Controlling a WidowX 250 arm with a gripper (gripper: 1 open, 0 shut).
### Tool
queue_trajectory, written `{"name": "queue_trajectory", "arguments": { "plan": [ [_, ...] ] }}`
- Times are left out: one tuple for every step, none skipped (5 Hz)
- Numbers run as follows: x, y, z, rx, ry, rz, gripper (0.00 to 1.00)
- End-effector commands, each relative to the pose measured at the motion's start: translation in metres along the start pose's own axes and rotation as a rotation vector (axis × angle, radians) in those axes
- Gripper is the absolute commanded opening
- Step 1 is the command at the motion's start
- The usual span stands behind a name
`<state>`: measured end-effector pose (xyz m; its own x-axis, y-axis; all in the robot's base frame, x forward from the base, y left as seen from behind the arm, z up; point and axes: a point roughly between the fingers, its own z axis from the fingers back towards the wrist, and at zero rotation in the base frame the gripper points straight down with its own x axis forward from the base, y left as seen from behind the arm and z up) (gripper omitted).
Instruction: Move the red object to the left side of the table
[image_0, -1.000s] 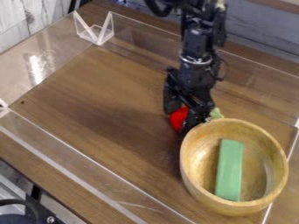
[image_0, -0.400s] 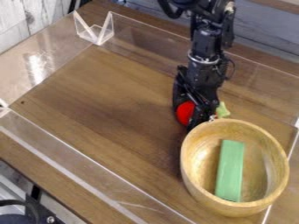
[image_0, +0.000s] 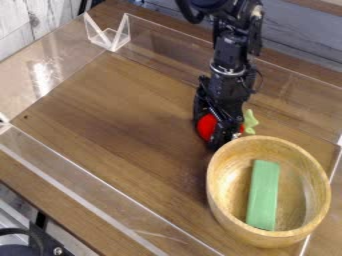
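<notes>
The red object (image_0: 207, 127), a small round toy fruit with a green leafy bit showing at its right, sits on the brown wood-grain table (image_0: 120, 110) just beyond the wooden bowl's rim. My gripper (image_0: 214, 122) points straight down over it, open, with its black fingers standing on either side of the fruit and low at the tabletop. The fingers cover part of the fruit, so I cannot tell whether they touch it.
A round light-wood bowl (image_0: 301, 225) at the front right holds a green rectangular block (image_0: 265, 193). Low clear acrylic walls (image_0: 60, 170) border the table, and a clear folded stand (image_0: 107, 32) sits at the back left.
The gripper has shifted slightly along the table by the fruit and sunk a little lower around it. Its jaws stay open; the fruit has shifted slightly too, but the bowl and block have not moved.
</notes>
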<state>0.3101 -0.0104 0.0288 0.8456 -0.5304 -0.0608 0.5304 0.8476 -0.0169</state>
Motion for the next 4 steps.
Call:
{"name": "queue_trajectory", "arguments": {
  "plan": [
    [-0.001, 0.006, 0.030, 0.042, -0.048, -0.043, 1.00],
    [-0.004, 0.009, 0.036, 0.049, -0.049, -0.101, 1.00],
    [-0.008, 0.012, 0.028, 0.048, -0.057, -0.067, 1.00],
    [-0.010, 0.014, 0.020, 0.050, -0.067, -0.039, 1.00]
  ]
}}
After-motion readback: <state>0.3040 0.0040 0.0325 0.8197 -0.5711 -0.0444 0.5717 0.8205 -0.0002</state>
